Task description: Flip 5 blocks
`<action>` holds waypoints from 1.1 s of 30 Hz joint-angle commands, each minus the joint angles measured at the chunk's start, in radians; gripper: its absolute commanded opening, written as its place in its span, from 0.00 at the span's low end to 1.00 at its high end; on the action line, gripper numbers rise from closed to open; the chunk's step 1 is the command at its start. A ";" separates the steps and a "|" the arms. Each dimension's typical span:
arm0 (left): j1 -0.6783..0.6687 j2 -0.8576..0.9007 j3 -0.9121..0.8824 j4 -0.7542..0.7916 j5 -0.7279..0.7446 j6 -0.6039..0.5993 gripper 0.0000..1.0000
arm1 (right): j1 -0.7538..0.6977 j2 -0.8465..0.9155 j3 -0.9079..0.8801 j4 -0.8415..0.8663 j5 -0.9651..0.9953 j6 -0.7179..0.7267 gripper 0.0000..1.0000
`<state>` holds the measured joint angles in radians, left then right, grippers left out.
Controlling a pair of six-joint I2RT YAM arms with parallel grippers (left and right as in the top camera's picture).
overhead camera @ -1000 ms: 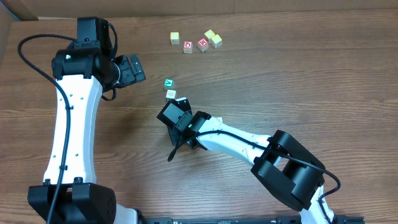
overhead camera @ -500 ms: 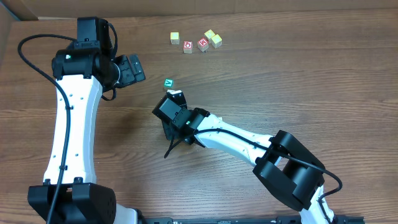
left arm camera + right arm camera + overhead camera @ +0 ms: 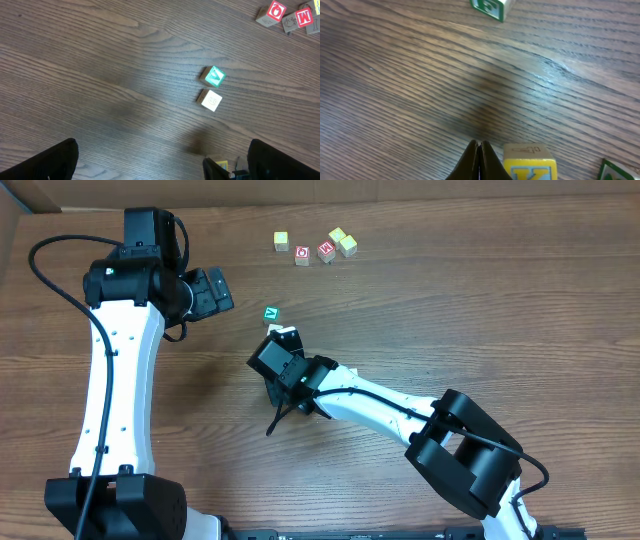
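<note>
A block with a cream top and a yellow K side [image 3: 530, 162] [image 3: 287, 333] [image 3: 211, 100] sits on the wooden table. My right gripper [image 3: 479, 149] [image 3: 282, 344] is shut with nothing in it, its tips low at the table just left of that block. A green block [image 3: 270, 313] [image 3: 215, 76] [image 3: 492, 7] lies just beyond it. Several more blocks [image 3: 302, 254] cluster at the far edge, two with red faces [image 3: 275, 11]. My left gripper [image 3: 165, 172] [image 3: 213, 290] hangs open and empty high over the table, to the left of the pair.
The right arm [image 3: 400, 410] stretches across the table from the near right. The left arm [image 3: 110, 380] stands along the left side. A cardboard wall [image 3: 450, 188] borders the far edge. A green edge [image 3: 620, 170] shows at the bottom right of the right wrist view.
My right gripper has moved up and left, closing in beside the cream-topped block, which now sits slightly farther right. The left arm has not moved.
</note>
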<state>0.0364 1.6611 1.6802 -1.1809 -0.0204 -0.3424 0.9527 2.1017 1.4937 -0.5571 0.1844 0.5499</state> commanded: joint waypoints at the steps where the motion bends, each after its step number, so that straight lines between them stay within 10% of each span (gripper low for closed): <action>1: -0.004 0.007 0.025 0.004 -0.013 -0.021 1.00 | 0.007 -0.012 -0.008 0.005 0.024 0.006 0.04; 33: -0.004 0.007 0.025 0.004 -0.013 -0.021 1.00 | -0.011 -0.011 -0.009 -0.093 0.069 0.031 0.04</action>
<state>0.0364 1.6611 1.6802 -1.1805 -0.0204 -0.3424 0.9539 2.1017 1.4918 -0.6479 0.2184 0.5758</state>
